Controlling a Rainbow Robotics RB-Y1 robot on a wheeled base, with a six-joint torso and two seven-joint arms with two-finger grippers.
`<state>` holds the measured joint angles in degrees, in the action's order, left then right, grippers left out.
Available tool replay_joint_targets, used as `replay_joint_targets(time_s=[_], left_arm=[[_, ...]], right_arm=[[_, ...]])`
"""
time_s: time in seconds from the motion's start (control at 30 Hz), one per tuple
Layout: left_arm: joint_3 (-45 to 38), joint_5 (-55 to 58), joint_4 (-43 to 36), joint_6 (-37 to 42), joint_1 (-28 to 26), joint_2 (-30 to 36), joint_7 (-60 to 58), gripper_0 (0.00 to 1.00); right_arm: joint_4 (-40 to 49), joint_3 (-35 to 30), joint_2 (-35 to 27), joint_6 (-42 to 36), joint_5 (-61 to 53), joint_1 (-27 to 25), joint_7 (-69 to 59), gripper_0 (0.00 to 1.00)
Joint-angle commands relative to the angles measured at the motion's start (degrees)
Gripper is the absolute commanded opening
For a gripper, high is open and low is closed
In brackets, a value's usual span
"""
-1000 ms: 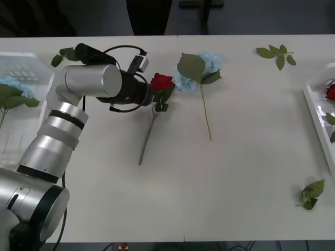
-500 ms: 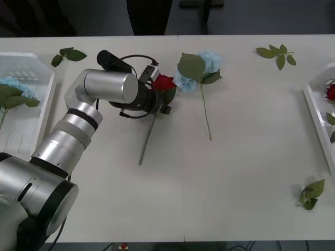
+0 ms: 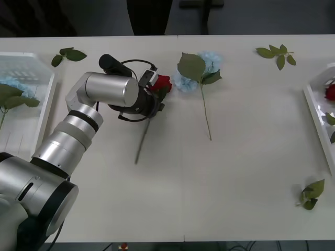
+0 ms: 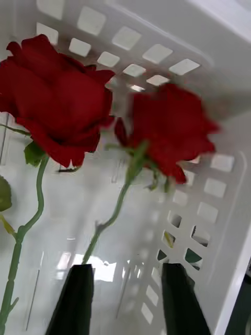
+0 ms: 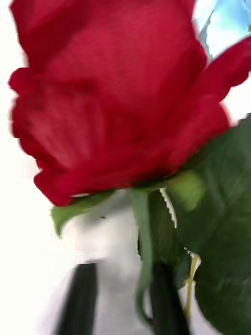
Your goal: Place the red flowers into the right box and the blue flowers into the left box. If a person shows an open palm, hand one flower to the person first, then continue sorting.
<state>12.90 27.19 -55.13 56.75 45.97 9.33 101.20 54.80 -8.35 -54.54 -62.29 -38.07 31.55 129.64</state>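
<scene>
While grasping red rose (image 3: 161, 82) stem, left gripper (image 5: 117, 298) fingers narrowed

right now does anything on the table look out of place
Yes: loose leaves lie on the table, one sprig far right, one far left, one near right, all detached from any flower.
</scene>
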Motion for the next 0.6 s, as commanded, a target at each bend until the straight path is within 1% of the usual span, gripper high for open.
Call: replay_joint_targets(time_s=[0.03,0.1,0.27,0.4,0.5,0.6], left_arm=[[0.02,-0.21,-0.33,-0.41,1.67,-0.19,-2.06,0.0],[0.02,0.14,-0.33,-0.41,1.67,-0.19,-2.23,0.0],[0.02,0.93,-0.42,-0.41,1.67,0.25,-2.23,0.0],[0.02,3.65,-1.56,-0.24,1.67,1.74,-1.62,0.0],[0.02,6.73,-4.46,1.96,1.14,3.68,-1.0,0.0],[0.02,10.86,-11.41,5.39,-1.32,6.84,-0.39,0.0]], right_arm=[[1.45,-0.09,-0.74,-0.47,-2.71,0.44,2.11,1.0],[3.03,-0.71,-0.83,-3.11,-4.64,0.44,2.37,1.0],[12.44,-2.73,-0.74,-14.18,-8.68,0.44,1.75,1.0],[18.59,-4.04,0.23,-19.98,-12.81,0.44,1.05,1.0],[21.58,-4.48,2.43,-23.23,-17.03,0.88,-0.09,1.0],[23.51,-4.57,5.85,-24.99,-20.2,1.5,-3.26,1.0]])
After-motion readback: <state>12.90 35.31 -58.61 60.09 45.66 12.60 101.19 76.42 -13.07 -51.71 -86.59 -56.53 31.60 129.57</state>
